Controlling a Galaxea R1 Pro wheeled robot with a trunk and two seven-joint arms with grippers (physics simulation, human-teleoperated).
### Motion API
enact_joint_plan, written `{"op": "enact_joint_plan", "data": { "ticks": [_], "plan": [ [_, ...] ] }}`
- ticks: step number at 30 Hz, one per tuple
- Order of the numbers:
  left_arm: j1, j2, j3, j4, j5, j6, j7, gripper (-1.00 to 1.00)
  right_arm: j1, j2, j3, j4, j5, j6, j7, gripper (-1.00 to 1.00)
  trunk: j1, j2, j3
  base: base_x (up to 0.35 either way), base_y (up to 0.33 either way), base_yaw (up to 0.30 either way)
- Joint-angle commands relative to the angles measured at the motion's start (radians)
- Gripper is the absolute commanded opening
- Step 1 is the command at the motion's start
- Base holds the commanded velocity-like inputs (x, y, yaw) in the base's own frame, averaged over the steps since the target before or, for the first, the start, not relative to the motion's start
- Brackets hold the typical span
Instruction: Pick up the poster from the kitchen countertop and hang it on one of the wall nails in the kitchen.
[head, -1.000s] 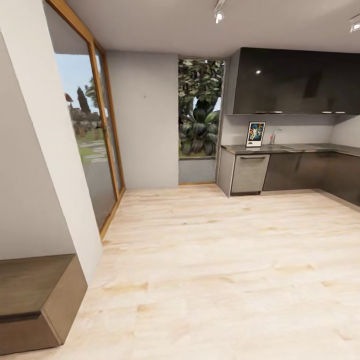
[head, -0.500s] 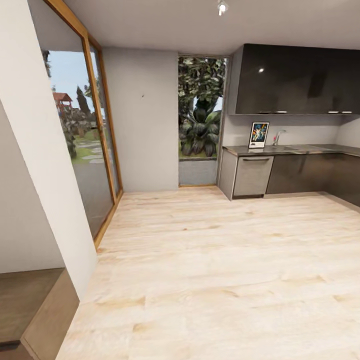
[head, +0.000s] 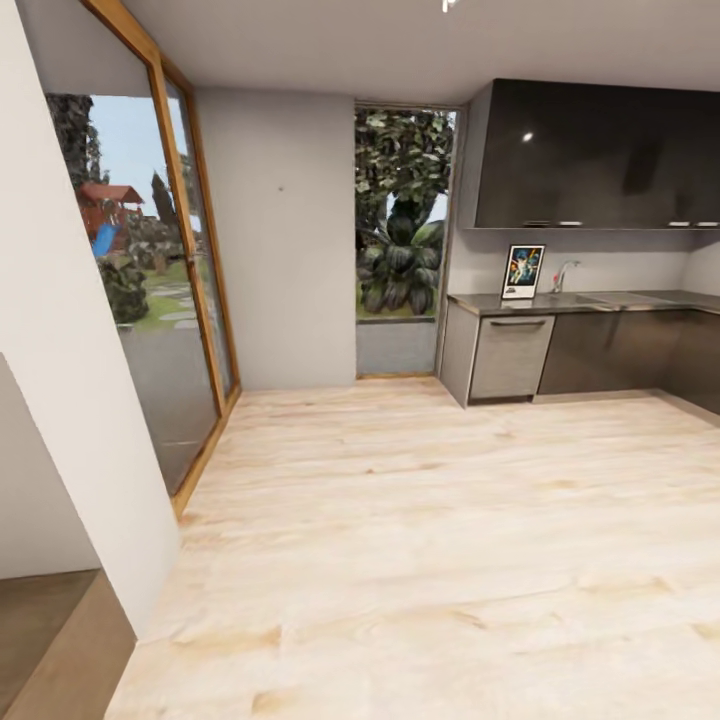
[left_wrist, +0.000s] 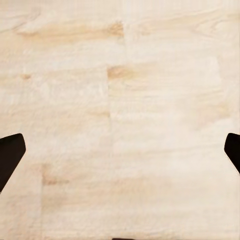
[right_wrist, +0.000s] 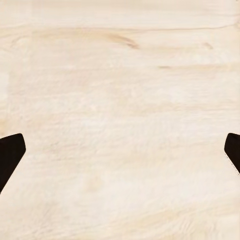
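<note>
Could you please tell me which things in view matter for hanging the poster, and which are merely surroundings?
Job:
poster, upright on the kitchen countertop
wall nail, a speck on the grey wall

Surroundings:
tap
upper cabinets
glass door
wood floor

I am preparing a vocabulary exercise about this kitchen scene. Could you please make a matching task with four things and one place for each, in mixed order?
Things:
1. framed colourful poster
2. chrome tap
3. tiny dark wall nail
4. glossy dark upper cabinets

Places:
A. on the pale grey wall left of the narrow window
B. above the countertop
C. standing at the countertop's left end
D. right of the poster

Pairs: 1-C, 2-D, 3-A, 4-B
</note>
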Motion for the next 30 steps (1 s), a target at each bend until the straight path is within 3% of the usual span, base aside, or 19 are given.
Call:
{"op": "enact_joint_plan", "data": {
  "ticks": [1, 30],
  "plan": [
    [0.0, 0.0, 0.001, -0.001, 0.0, -0.001, 0.0, 1.0, -0.001, 0.0, 0.0, 0.001, 0.001, -0.003, -0.001, 1.0, 0.001, 0.0, -0.001, 0.328, -0.103, 0.0],
    [0.0, 0.0, 0.004, -0.002, 0.0, -0.001, 0.0, 1.0, -0.001, 0.0, -0.001, 0.001, 0.001, -0.003, -0.001, 1.0, 0.001, 0.0, -0.001, 0.329, -0.089, 0.0]
  ]
}}
